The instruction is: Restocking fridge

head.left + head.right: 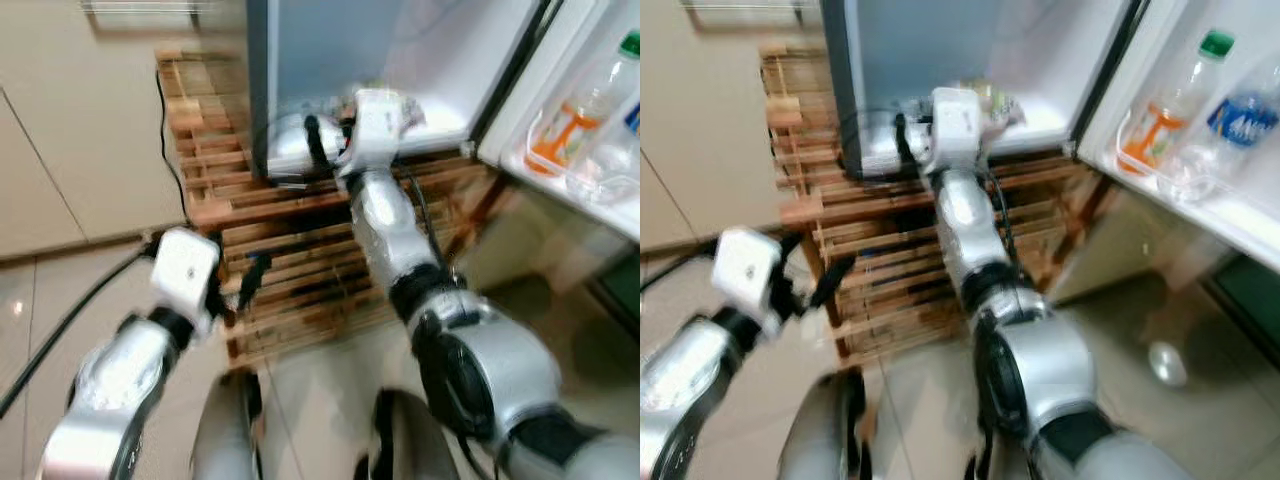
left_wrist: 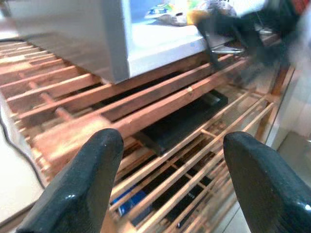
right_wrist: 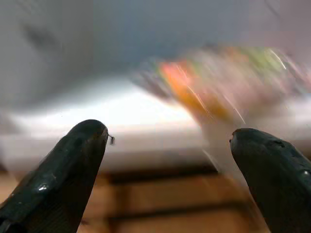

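A pale tiled floor (image 1: 330, 400) carries a slatted wooden rack (image 1: 300, 260) under the open white fridge (image 1: 440, 90). The right end effector (image 3: 167, 141), spread wide and empty, sits at the shelf's front edge; placing seems done, so retreat comes next. The left end effector (image 2: 170, 160) is wide too.

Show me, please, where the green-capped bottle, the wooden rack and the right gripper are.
green-capped bottle (image 1: 1193, 88), right eye view, on its clear body in the door shelf.
wooden rack (image 1: 300, 265), left eye view, on a middle slat.
right gripper (image 3: 165, 165), right wrist view, midway between its open fingertips.
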`<state>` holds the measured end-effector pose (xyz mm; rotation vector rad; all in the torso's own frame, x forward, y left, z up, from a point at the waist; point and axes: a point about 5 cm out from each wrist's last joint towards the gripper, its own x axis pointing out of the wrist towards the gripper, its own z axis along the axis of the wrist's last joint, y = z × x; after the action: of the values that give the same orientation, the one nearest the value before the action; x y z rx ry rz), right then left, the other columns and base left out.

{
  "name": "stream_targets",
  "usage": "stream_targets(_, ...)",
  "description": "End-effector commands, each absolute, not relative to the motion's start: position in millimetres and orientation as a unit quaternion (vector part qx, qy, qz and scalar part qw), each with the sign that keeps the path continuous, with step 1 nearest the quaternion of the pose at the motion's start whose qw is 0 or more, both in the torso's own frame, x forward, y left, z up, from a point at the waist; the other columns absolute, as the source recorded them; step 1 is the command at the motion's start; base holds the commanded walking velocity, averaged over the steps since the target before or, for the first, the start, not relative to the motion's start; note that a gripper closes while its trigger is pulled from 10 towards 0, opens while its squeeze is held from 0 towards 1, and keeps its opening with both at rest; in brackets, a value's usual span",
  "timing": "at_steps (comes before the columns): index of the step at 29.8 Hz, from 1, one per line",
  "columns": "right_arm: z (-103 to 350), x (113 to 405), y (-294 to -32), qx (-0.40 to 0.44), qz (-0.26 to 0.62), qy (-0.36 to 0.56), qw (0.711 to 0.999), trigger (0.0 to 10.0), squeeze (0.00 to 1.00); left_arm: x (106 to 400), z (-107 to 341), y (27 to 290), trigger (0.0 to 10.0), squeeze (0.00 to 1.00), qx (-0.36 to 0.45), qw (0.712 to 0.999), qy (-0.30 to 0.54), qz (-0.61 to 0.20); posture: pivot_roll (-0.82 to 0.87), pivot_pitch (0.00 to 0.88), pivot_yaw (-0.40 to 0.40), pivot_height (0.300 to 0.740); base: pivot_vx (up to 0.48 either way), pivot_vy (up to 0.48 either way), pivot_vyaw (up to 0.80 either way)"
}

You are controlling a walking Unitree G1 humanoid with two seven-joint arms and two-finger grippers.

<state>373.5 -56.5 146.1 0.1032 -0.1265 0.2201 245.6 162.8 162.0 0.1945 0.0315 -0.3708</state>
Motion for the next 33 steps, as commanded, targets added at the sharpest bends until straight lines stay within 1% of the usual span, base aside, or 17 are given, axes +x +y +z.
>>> stream_targets(1,161,374,-57,0.042,0.112,-0.109,0.987,10.0,0.0,251,159,162,10.0,0.0,0.09,0.979,0.018,-0.181,0.06,0.0,-0.059,0.591,0.0,0.0,0.0)
stream_targets(3,153,362,-70,0.016,0.104,-0.135,0.985,10.0,0.0,265,156,167,10.0,0.0,0.078,0.983,0.016,-0.163,0.01,0.0,-0.039,0.591,0.0,0.0,0.0)
stream_targets(5,144,352,-86,0.0,0.087,-0.142,0.986,10.0,0.0,281,155,172,10.0,0.0,0.054,0.989,0.017,-0.139,-0.03,0.0,-0.028,0.591,0.0,0.0,0.0)
stream_targets(7,142,350,-90,-0.002,0.081,-0.142,0.987,10.0,0.0,286,154,173,10.0,0.0,0.047,0.99,0.016,-0.132,-0.03,0.0,-0.028,0.591,0.0,0.0,0.0)
stream_targets(8,137,342,-104,-0.01,0.063,-0.14,0.988,10.0,0.0,296,156,170,10.0,0.0,0.036,0.991,0.006,-0.127,-0.06,0.0,-0.023,0.591,0.0,0.0,-0.78)
stream_targets(9,134,339,-110,-0.014,0.06,-0.136,0.989,10.0,0.0,300,157,166,10.0,0.0,0.037,0.991,-0.001,-0.129,-0.07,0.0,-0.023,0.591,0.0,0.0,-0.78)
stream_targets(13,129,332,-122,-0.026,0.046,-0.128,0.99,10.0,0.0,313,160,152,10.0,0.0,0.041,0.989,-0.02,-0.138,-0.1,0.0,-0.013,0.591,0.0,0.0,-0.74)
stream_targets(16,130,327,-126,-0.033,0.044,-0.127,0.99,10.0,0.0,323,165,139,10.0,0.0,0.041,0.987,-0.038,-0.151,-0.12,0.0,-0.006,0.591,0.31,0.0,-0.74)
stream_targets(17,130,327,-126,-0.033,0.044,-0.127,0.99,10.0,0.0,323,165,139,10.0,0.0,0.041,0.987,-0.038,-0.151,-0.12,0.0,-0.006,0.591,0.334,0.0,-0.74)
stream_targets(18,130,326,-128,-0.035,0.043,-0.125,0.991,10.0,0.0,328,168,132,10.0,0.0,0.046,0.985,-0.049,-0.158,-0.12,0.0,-0.002,0.591,0.33,0.0,-0.74)
stream_targets(22,131,325,-126,-0.038,0.05,-0.123,0.99,10.0,0.0,338,171,126,10.0,0.0,0.052,0.986,-0.06,-0.146,-0.12,0.0,0.001,0.591,0.0,0.0,-0.69)
stream_targets(27,132,324,-121,-0.038,0.059,-0.12,0.99,10.0,0.0,348,179,113,10.0,0.0,0.049,0.984,-0.079,-0.15,-0.13,0.0,0.011,0.591,0.0,0.0,0.0)
stream_targets(30,132,321,-120,-0.042,0.064,-0.118,0.99,10.0,0.0,353,187,117,10.0,0.0,0.03,0.986,-0.094,-0.133,-0.14,0.0,0.023,0.591,0.0,0.0,0.0)
stream_targets(33,131,319,-121,-0.043,0.062,-0.117,0.99,10.0,0.0,355,191,123,10.0,0.0,0.017,0.988,-0.105,-0.114,-0.14,0.0,0.029,0.591,0.31,0.2,0.0)
